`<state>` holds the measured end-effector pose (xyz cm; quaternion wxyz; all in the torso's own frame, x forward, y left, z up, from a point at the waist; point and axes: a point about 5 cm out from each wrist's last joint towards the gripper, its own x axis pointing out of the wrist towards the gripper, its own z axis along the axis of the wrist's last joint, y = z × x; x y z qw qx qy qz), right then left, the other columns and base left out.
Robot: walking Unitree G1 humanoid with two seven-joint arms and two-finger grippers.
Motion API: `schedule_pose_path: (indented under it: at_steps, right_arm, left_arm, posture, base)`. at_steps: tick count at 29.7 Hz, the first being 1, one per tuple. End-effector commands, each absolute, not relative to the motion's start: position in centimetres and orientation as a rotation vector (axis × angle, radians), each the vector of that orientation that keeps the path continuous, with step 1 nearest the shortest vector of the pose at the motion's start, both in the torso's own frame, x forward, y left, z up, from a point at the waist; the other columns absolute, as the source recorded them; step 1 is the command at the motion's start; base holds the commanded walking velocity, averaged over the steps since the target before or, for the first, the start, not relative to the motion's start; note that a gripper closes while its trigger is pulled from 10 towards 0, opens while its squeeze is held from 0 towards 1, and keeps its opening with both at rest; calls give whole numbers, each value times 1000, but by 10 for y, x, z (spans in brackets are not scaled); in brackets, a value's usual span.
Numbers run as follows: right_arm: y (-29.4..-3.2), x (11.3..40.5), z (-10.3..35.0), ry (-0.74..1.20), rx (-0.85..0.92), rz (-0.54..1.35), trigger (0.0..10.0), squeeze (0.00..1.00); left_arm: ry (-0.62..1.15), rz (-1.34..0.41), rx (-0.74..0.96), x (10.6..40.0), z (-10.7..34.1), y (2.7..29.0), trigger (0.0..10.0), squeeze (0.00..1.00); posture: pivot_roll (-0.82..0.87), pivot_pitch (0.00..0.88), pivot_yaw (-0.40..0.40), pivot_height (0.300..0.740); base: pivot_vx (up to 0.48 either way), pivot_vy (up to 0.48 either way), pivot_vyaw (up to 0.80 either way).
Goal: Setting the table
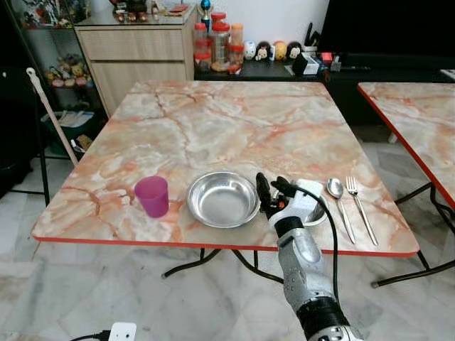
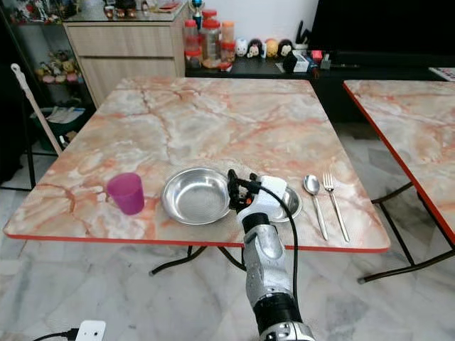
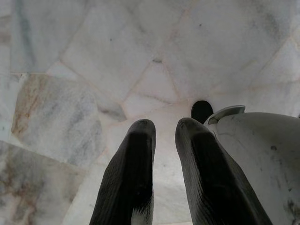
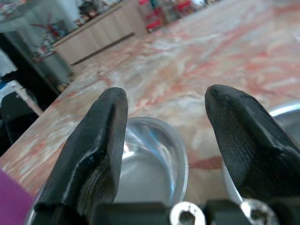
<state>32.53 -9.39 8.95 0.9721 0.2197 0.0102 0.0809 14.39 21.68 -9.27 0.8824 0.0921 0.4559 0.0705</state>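
Two bowls sit side by side: large bowl (image 1: 222,199), then small bowl (image 2: 288,201) right of it. Right gripper (image 1: 273,193), fingers spread and empty, hovers between them; descend squarely over one rim before closing.

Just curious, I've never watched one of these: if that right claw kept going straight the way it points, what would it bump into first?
Probably nothing soon. The right gripper, fingers open, points across the table between the large steel bowl and a smaller dish; ahead lies bare marble, though depth is unclear.
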Motion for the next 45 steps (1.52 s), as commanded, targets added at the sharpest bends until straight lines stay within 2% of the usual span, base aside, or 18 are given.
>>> schedule_pose_path:
  at_steps: [1, 6, 17, 45]
  right_arm:
    - [-73, 321, 91, 55, 528, 168, 10000, 0]
    - [-70, 314, 102, 88, 527, 196, 10000, 0]
    - [-77, 322, 99, 202, 448, 191, 10000, 0]
    - [-74, 319, 92, 302, 534, 182, 10000, 0]
  left_arm:
    - [959, 134, 204, 142, -93, 218, 10000, 0]
    - [958, 135, 203, 141, -94, 218, 10000, 0]
    - [948, 140, 192, 145, -92, 216, 10000, 0]
    - [945, 143, 193, 144, -93, 217, 10000, 0]
  posture:
    - [84, 47, -4, 740]
    - [85, 51, -6, 740]
    - [92, 40, -16, 740]
    - [100, 44, -18, 740]
  base:
    - [0, 0, 0]
    - [0, 0, 0]
    - [0, 0, 0]
    - [0, 0, 0]
